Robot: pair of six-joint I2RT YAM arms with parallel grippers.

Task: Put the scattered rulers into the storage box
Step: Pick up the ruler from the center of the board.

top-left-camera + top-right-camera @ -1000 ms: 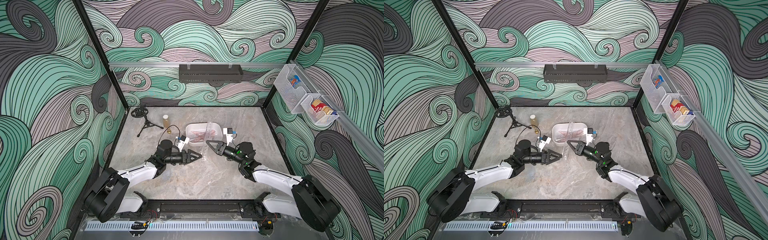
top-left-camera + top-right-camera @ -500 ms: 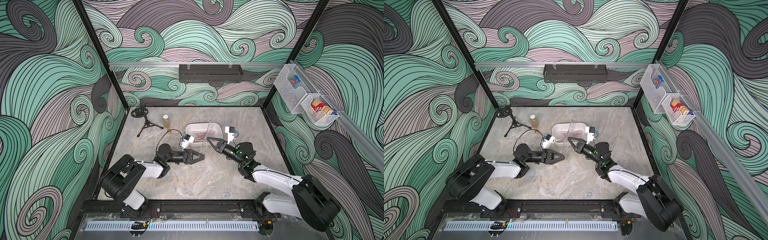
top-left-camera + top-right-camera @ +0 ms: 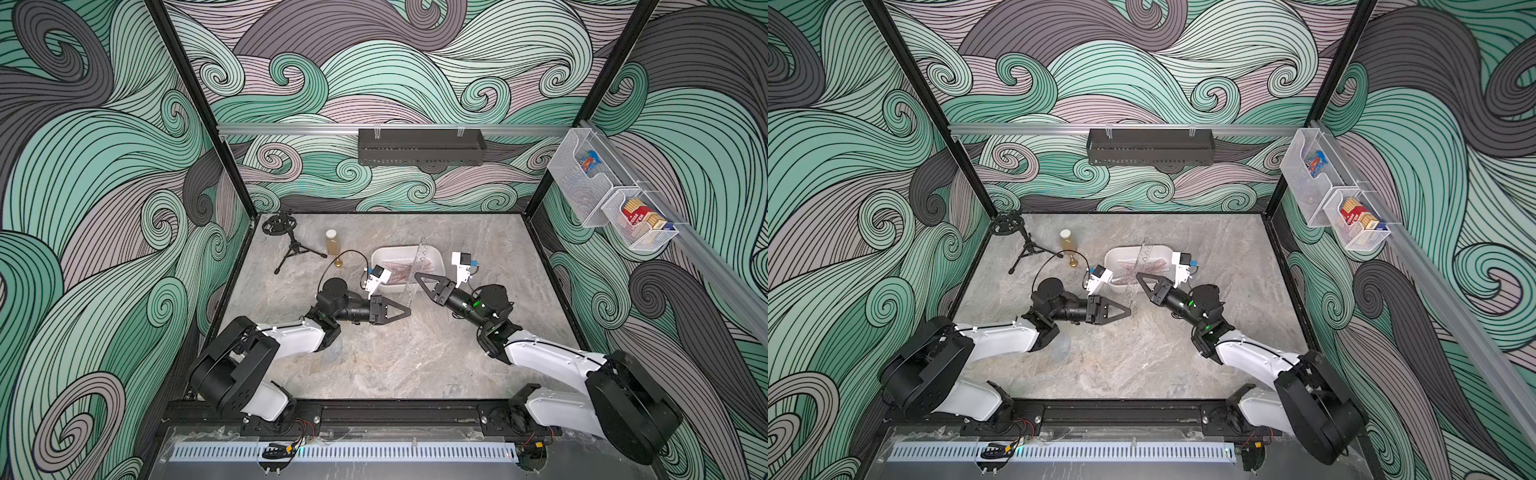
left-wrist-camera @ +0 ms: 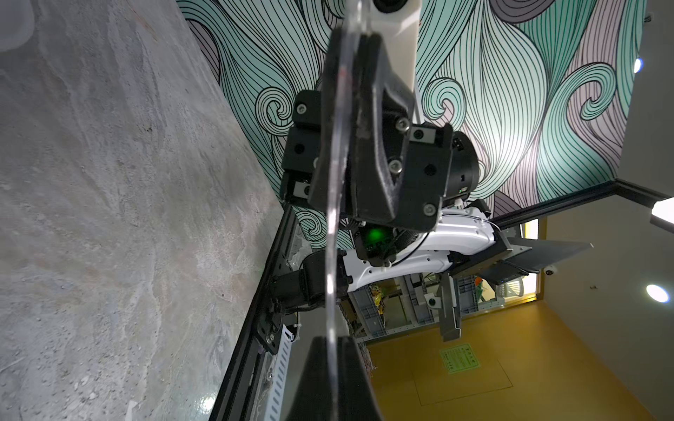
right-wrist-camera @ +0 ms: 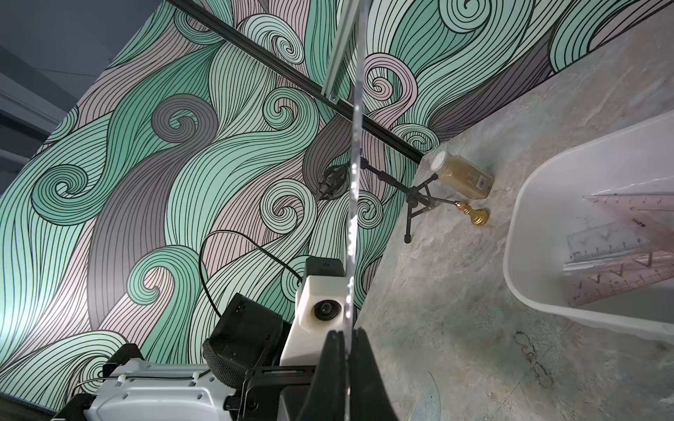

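A long clear ruler stands on edge, tilted, at the front rim of the storage box. My right gripper is shut on its middle. My left gripper is shut on its lower end. Both wrist views show the ruler edge-on between the closed fingers. Pinkish rulers lie inside the white box. A faint clear rounded piece lies on the table by the left arm's elbow.
A small black tripod, an amber bottle and a small gold piece stand left of the box. A black perforated tray hangs on the back wall. White wire baskets hang on the right wall.
The left gripper moved a little to the right and closed on the lower end of the clear ruler. The right gripper kept its hold and hardly moved.
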